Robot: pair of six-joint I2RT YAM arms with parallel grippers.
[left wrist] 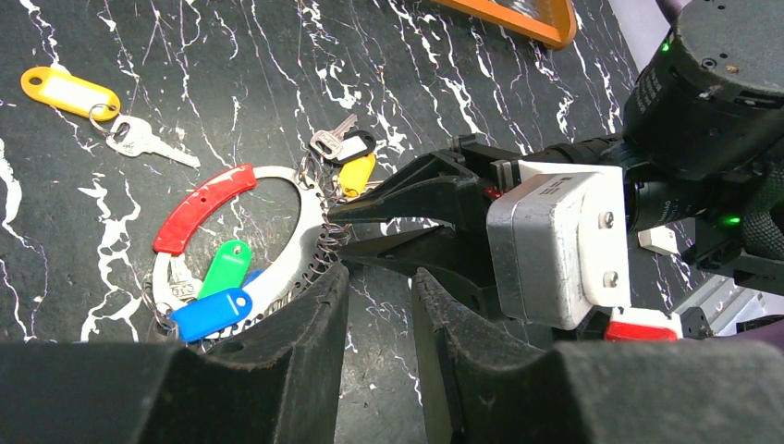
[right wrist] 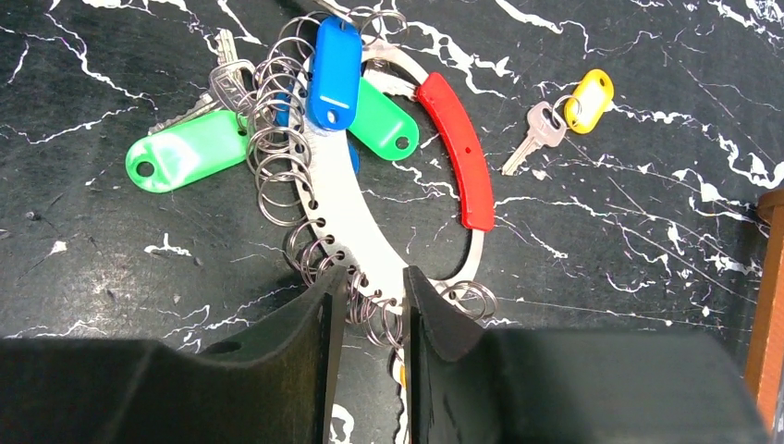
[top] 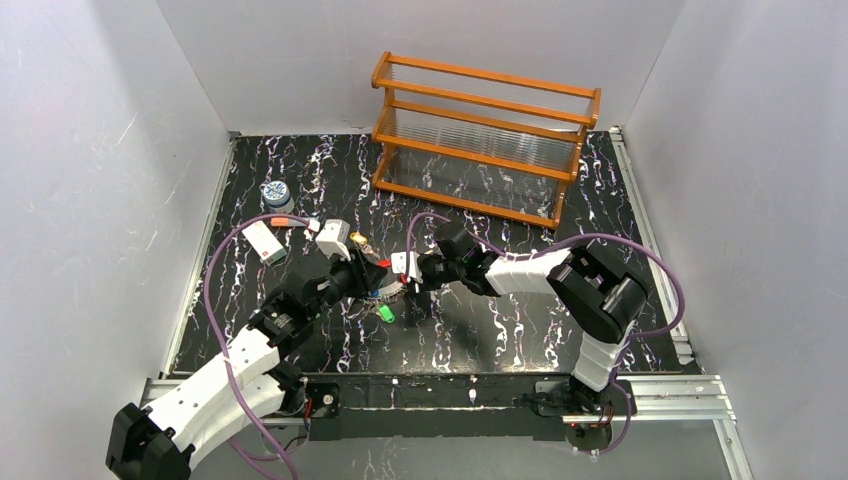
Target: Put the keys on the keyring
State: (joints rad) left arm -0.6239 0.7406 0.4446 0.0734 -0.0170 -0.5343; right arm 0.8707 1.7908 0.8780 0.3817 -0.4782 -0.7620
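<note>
Part open around the keyring (right wrist: 356, 217) at its white band, low centre in the right wrist view, the right gripper (right wrist: 370, 282) should probably hold steady. The left gripper (left wrist: 377, 282), narrowly parted and empty, could fetch keys. Counted: two green keys (right wrist: 185, 159), one blue key (right wrist: 333, 69), and one loose yellow key (right wrist: 587, 100) at upper right.

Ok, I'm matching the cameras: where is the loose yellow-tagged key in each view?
Top external: the yellow-tagged key is a tiny speck just left of centre.
Left wrist: top left corner.
Right wrist: upper right.
Shared landmark: the keyring's red piece, nearby in both wrist views.
</note>
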